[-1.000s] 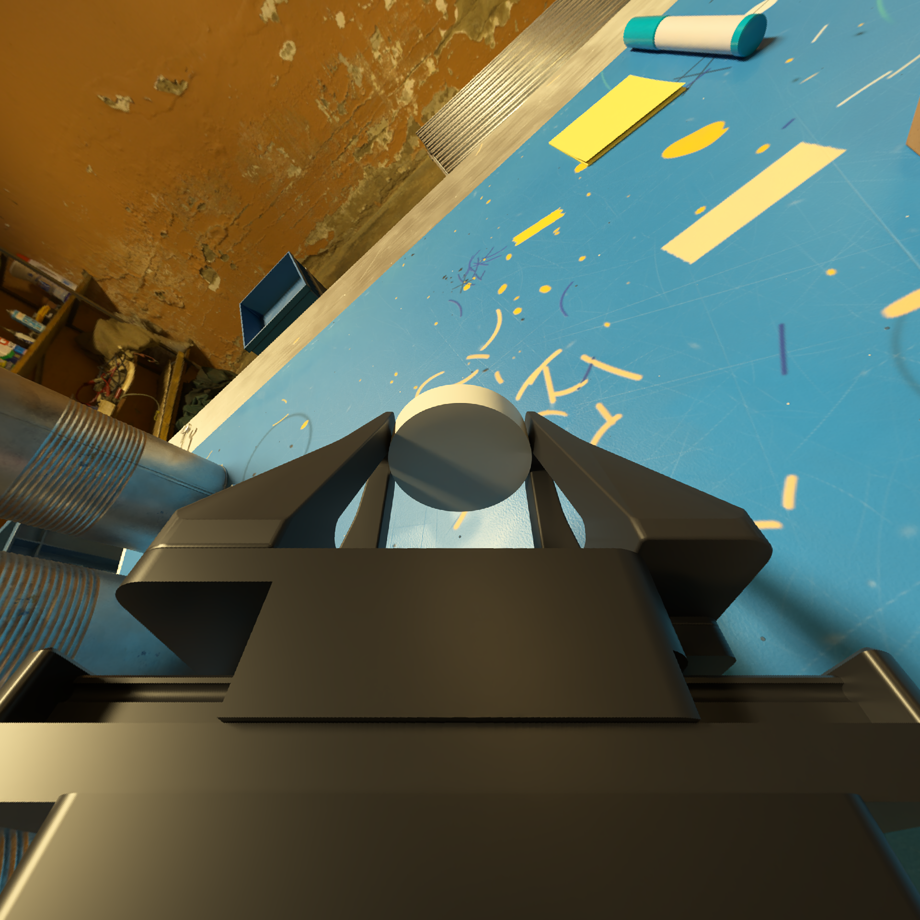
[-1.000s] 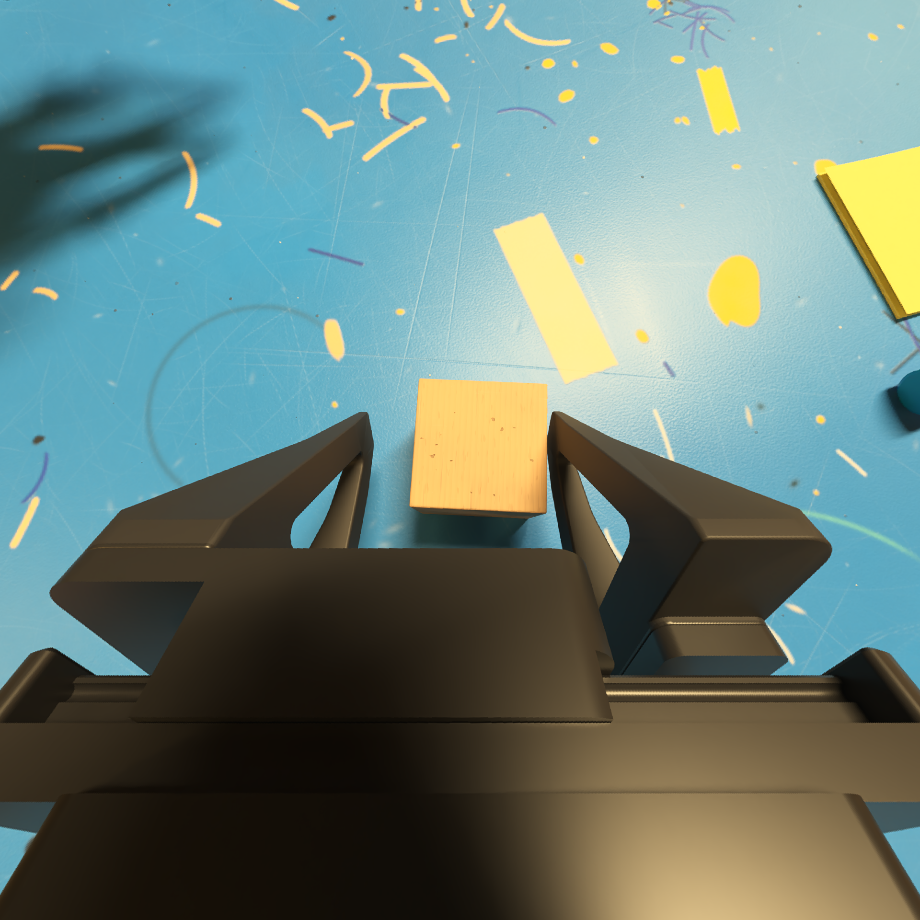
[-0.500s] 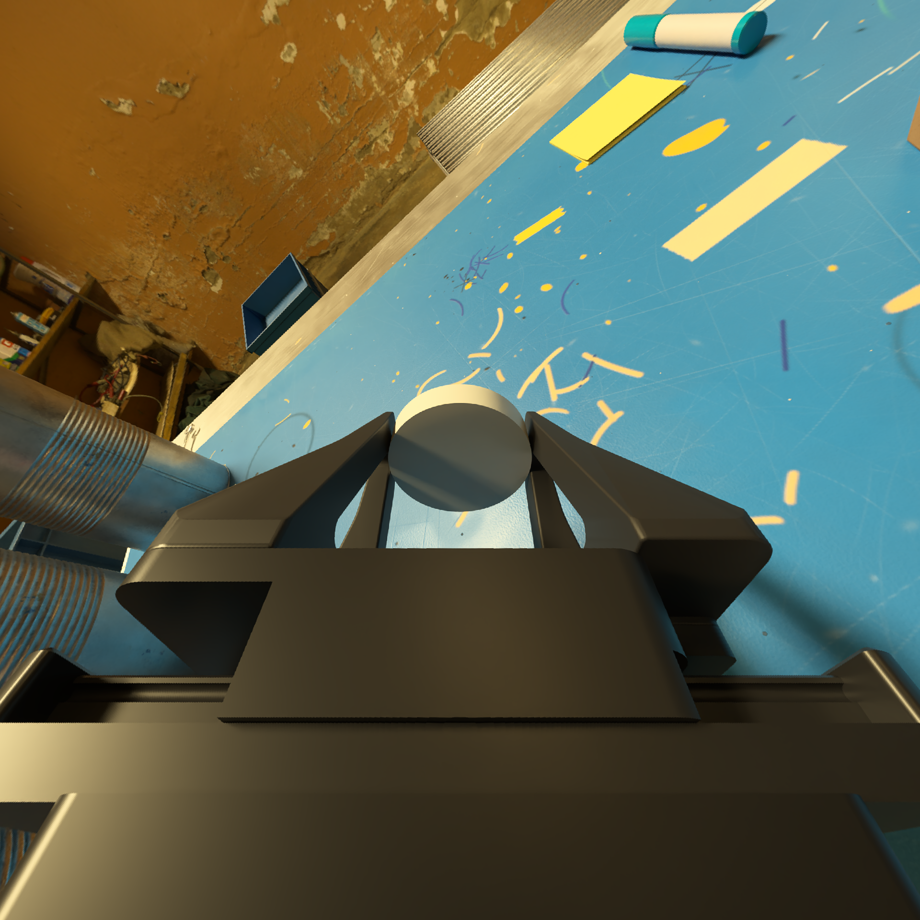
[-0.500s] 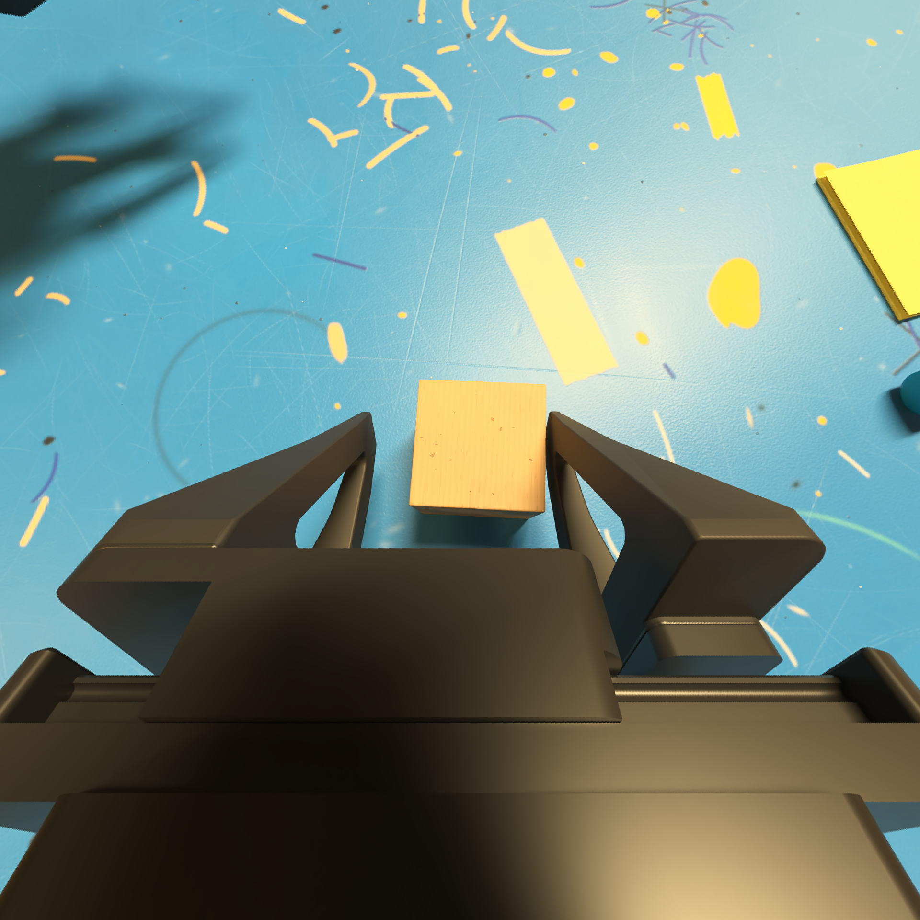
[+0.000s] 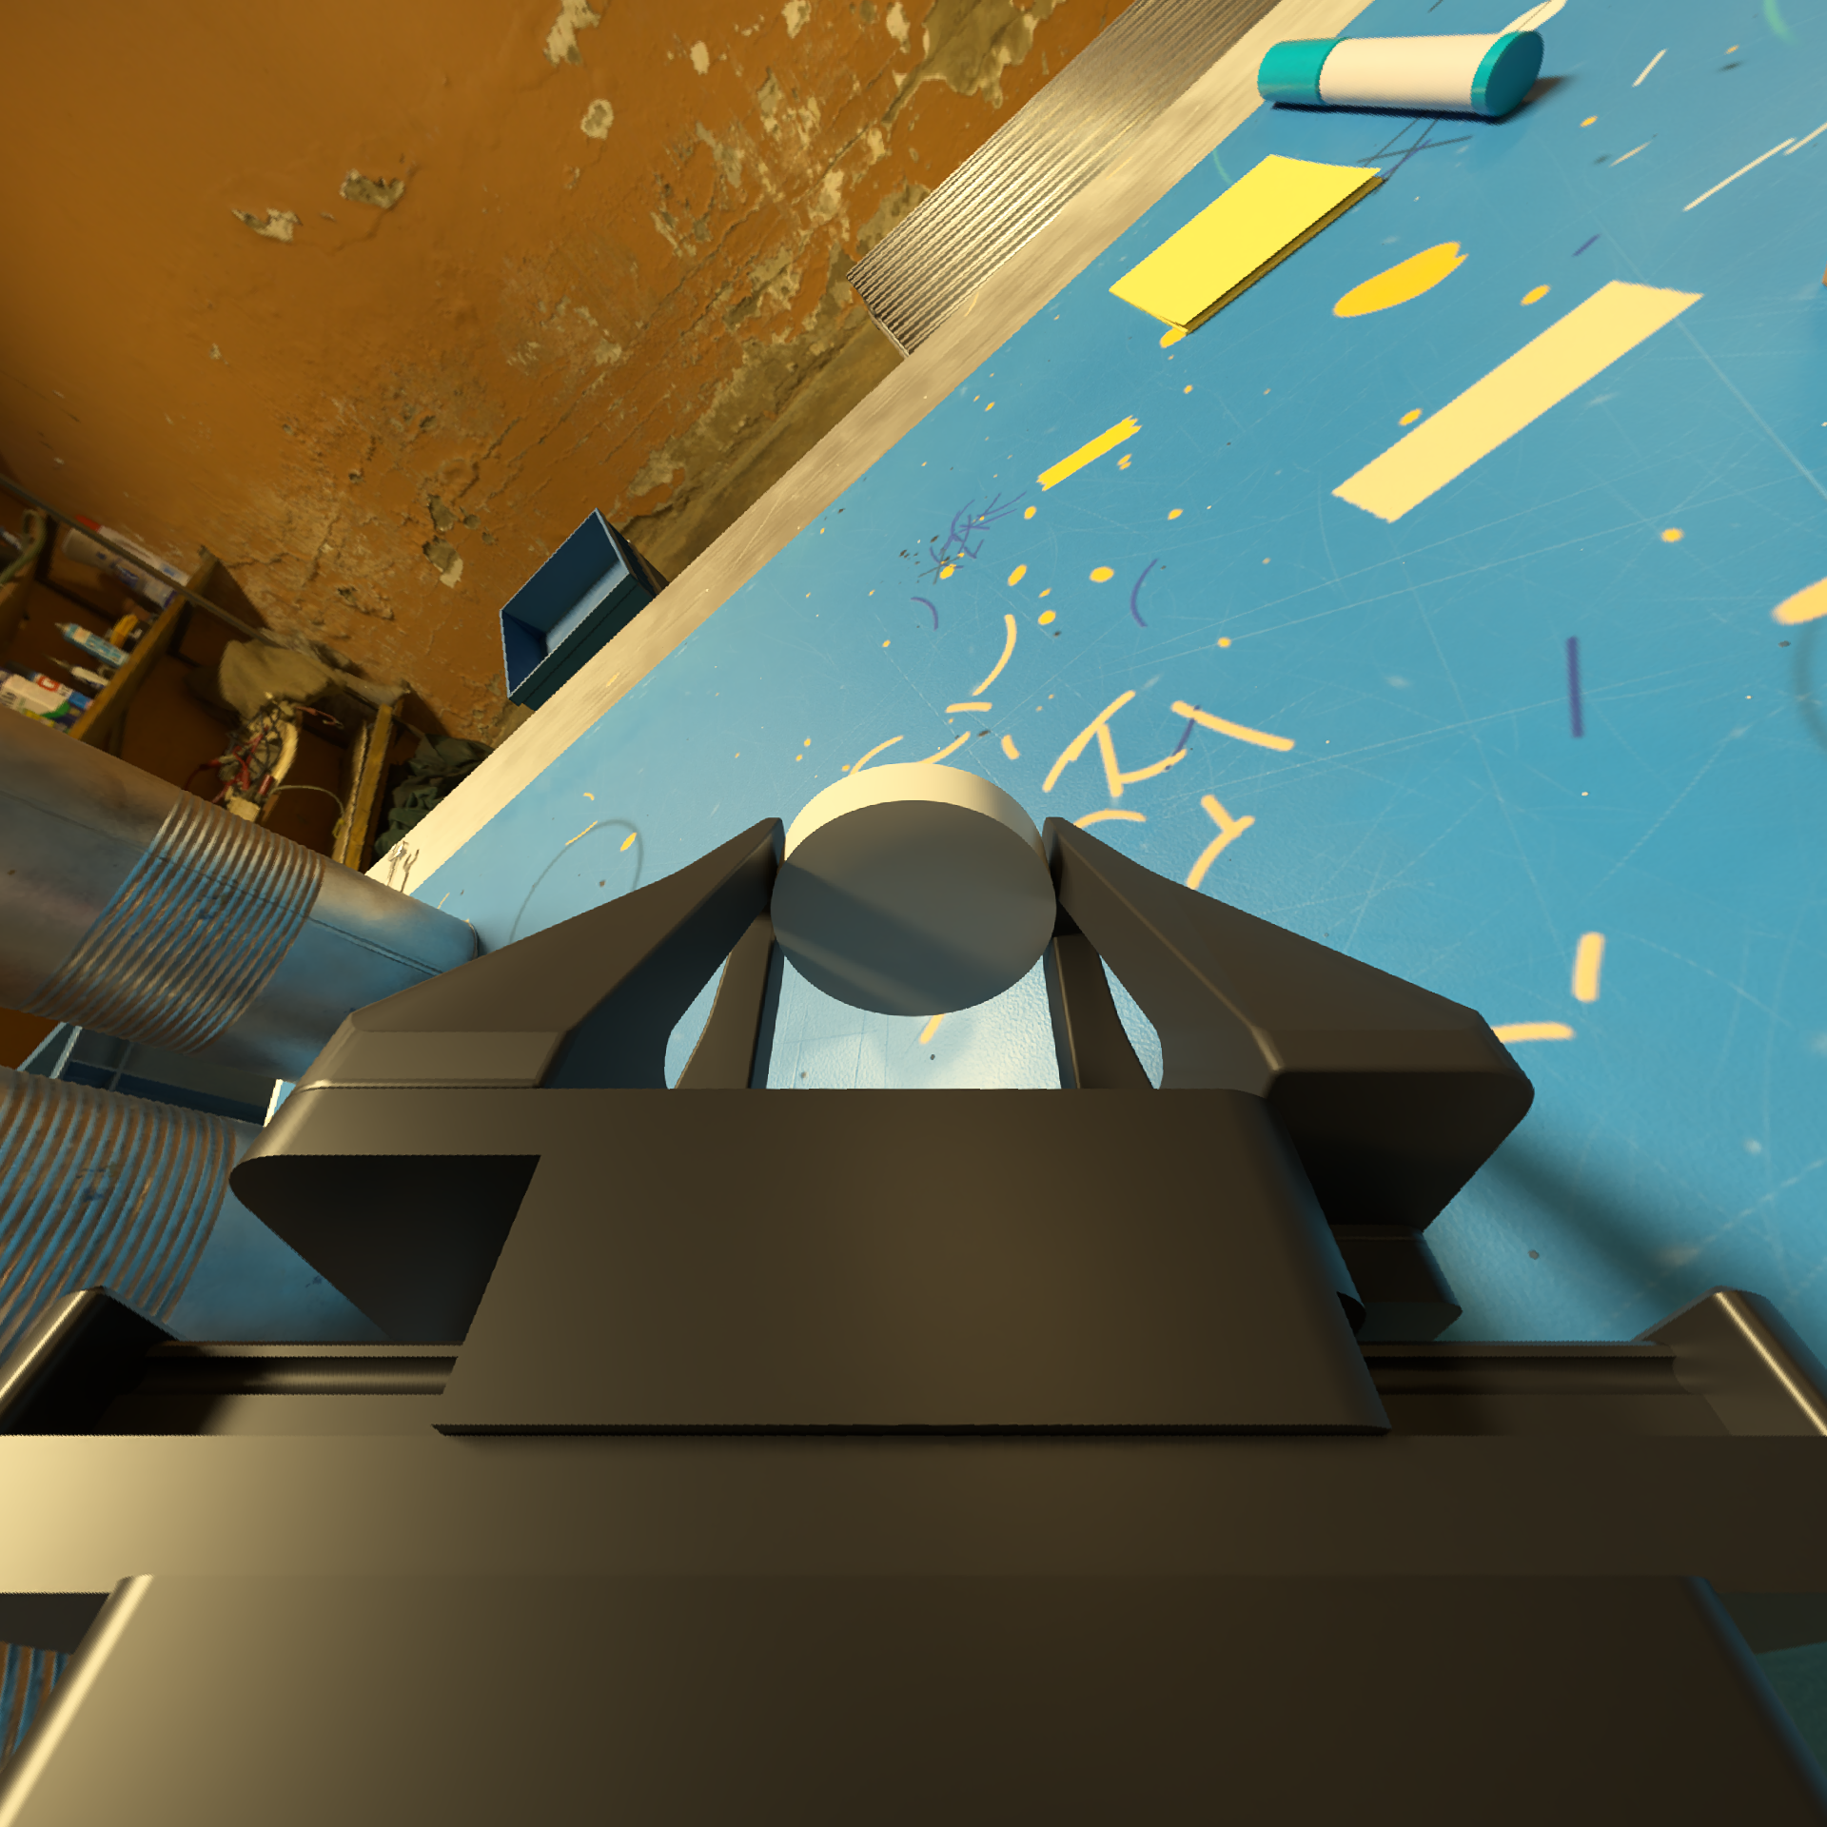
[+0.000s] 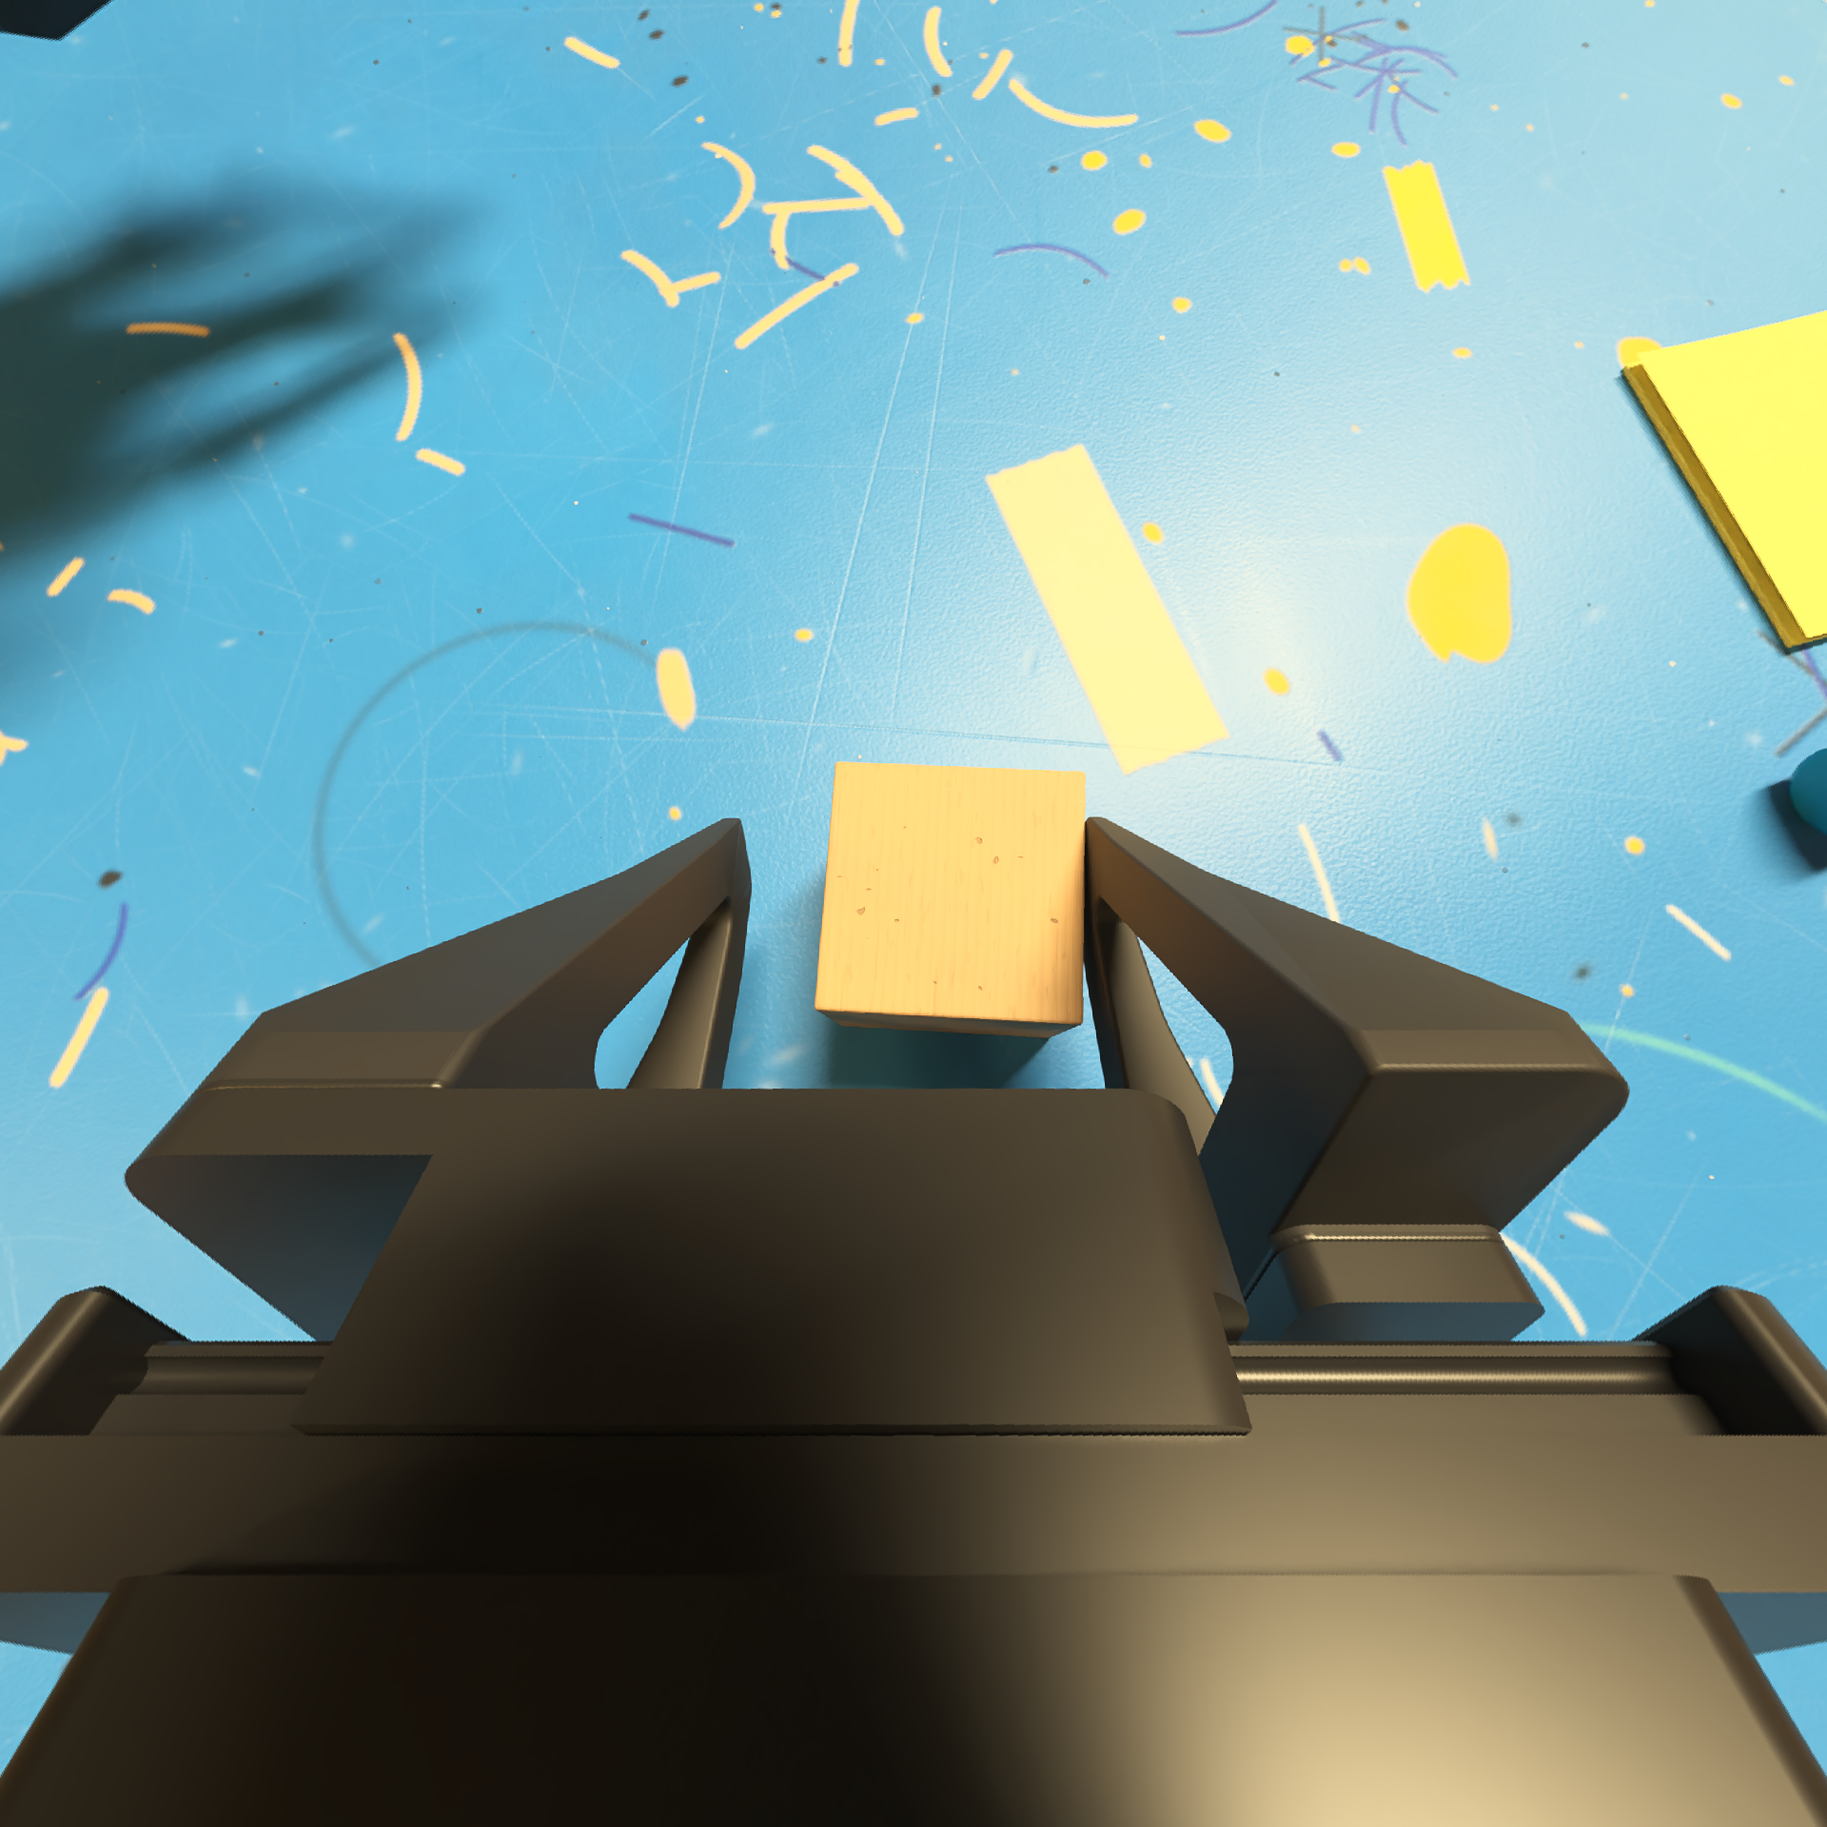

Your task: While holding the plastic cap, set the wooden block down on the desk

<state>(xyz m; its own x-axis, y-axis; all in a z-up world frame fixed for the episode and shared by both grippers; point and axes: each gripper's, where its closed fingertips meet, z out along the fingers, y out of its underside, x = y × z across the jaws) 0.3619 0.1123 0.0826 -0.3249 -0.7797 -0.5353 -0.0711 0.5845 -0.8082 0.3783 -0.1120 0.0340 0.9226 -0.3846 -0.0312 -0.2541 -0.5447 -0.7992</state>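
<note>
Our left claw (image 5: 912, 870) is clamped on the plastic cap (image 5: 910, 905), a pale round disc pinched at its two sides by the dark fingers (image 5: 692, 919), one at 9 o'clock of it and one at 3 o'clock. The cap hangs above the blue table (image 5: 1483, 890), with its flat face turned toward the camera.

Our right claw (image 6: 914, 870) is spread around the wooden block (image 6: 951, 895). The finger at 3 o'clock sits right against the block's side, and we cannot tell whether it touches. The finger at 9 o'clock stands apart from it, with a strip of blue table showing between. The block lies on the table with its top face up, and a dark shadow runs along its near edge at 6 o'clock.

Outward from the block, at 1 o'clock, we see a pale yellow strip (image 6: 1107, 603) flat on the table, and beyond it at 2 o'clock a yellow blot (image 6: 1461, 593). A yellow pad (image 6: 1750, 475) lies at the right edge of the right wrist view. Yellow and purple marks are scattered over the surface.

In the left wrist view, the same yellow pad (image 5: 1236, 237) lies at 1 o'clock from the cap, with a teal and white tube (image 5: 1404, 69) farther out on its side. At 11 o'clock, past the table's metal rim, a small blue bin (image 5: 573, 613) stands against an orange, flaking wall (image 5: 395, 297).
</note>
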